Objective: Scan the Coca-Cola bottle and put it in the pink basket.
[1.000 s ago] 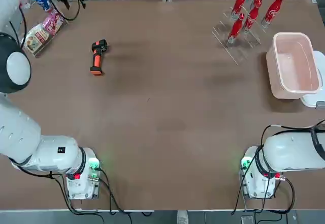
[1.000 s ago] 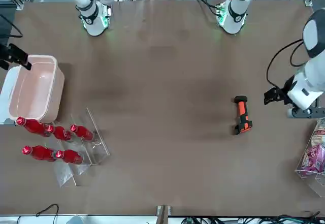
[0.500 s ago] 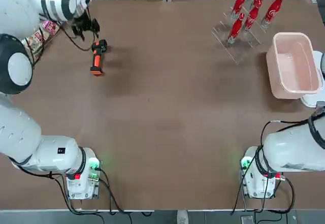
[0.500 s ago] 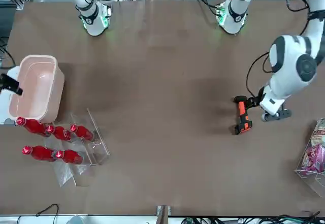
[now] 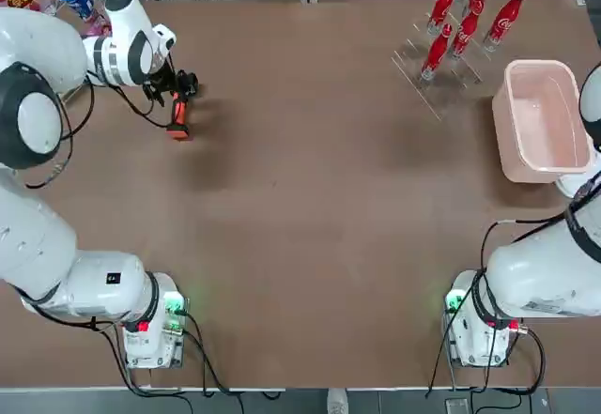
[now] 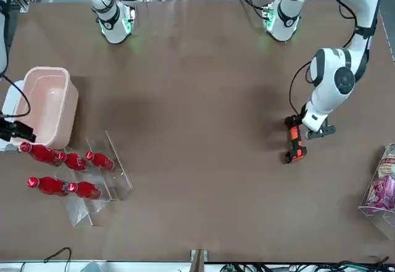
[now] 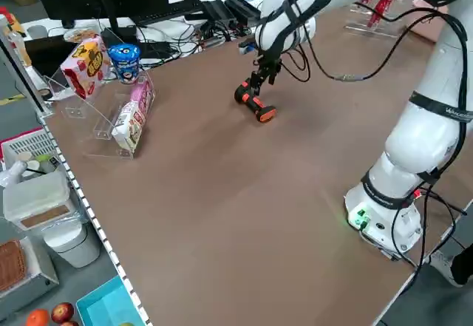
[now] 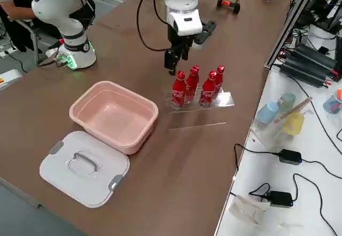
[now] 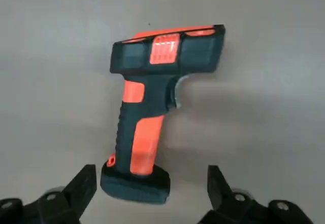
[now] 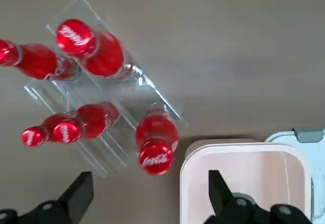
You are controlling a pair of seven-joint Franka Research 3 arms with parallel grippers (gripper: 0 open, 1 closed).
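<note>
The 5 Coca-Cola bottles point(image 5: 439, 52) stood racked at the pink basket's point(image 5: 508, 128) 11 o'clock; the spread left gripper point(image 9: 152, 193) hung above the scanner point(image 9: 147, 107), the spread right gripper point(image 10: 152, 196) near the basket; scanning and basketing remained.

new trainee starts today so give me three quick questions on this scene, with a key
1. True or false: the handheld scanner lies between the open fingers of the left gripper, already gripped.
2. Multiple choice: what stands in the clear rack? a) snack bags b) red bottles c) cables
3. Fill in: the white lid lies beside the ____ basket, and the right gripper is ____.

Key: 1 false; 2 b; 3 pink, open
</note>
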